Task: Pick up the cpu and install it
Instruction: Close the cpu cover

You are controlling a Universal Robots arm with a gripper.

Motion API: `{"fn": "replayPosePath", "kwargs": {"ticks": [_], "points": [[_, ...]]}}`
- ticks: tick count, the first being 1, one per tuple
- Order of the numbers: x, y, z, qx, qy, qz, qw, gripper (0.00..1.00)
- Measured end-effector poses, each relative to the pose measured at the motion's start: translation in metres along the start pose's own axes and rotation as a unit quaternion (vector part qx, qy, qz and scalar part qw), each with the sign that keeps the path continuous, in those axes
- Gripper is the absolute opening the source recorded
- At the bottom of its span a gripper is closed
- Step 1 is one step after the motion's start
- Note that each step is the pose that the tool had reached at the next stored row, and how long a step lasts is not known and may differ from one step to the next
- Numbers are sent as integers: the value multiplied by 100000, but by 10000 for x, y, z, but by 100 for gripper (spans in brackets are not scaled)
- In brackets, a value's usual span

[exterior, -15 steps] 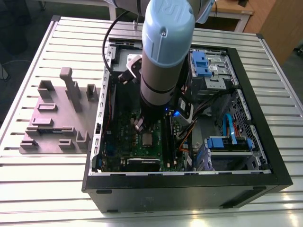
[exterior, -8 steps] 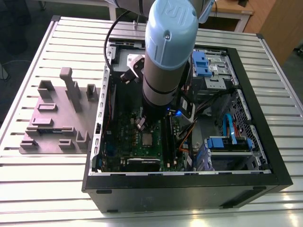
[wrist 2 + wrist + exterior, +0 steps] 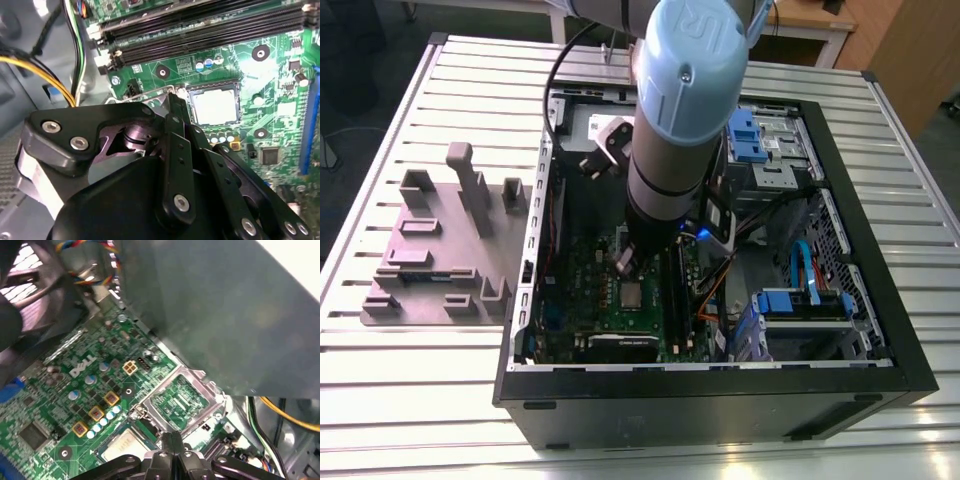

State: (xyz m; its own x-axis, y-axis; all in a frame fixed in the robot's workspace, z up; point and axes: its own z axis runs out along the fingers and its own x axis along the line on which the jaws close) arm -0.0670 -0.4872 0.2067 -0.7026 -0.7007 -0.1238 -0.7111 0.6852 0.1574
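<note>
I have the arm reaching down into the open computer case (image 3: 840, 385) on the slatted table (image 3: 410, 400), its gripper (image 3: 625, 262) poised over the green motherboard (image 3: 582, 292).

The cpu (image 3: 215, 106) lies flat in its socket (image 3: 188, 102) in the second wrist view: a pale silvery square framed by the socket's dark border, just beyond the gripper's fingertips (image 3: 174, 107). In the exterior view the cpu (image 3: 632, 294) sits on the board just below the gripper's tip. In the first wrist view the cpu (image 3: 125, 443) shows beside the hinged metal load plate (image 3: 181, 396), which stands swung open, so the socket is not yet clamped.

The jaws are pressed together, tips meeting with nothing visible between them; I see no chip carried.

I judge the pick and the placement done, since the chip rests within the socket's frame. Whether it is fully seated and correctly oriented I cannot tell. What remains, as far as shown, is the closing of the load plate.

A grey parts fixture (image 3: 445, 250) stands on the table at the exterior view's left of the case.
</note>
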Motion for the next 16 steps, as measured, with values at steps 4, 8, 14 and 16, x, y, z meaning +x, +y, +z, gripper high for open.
{"fn": "replayPosePath", "kwargs": {"ticks": [4, 8, 14, 16], "points": [[-2, -5, 6, -267, 350, -2262, 99973, 10], [-30, 10, 13, -284, 350, -2349, 99971, 10], [-138, 26, 29, -211, 435, -2344, 99971, 10], [-187, 37, 37, -181, 465, -2343, 99971, 10]]}}
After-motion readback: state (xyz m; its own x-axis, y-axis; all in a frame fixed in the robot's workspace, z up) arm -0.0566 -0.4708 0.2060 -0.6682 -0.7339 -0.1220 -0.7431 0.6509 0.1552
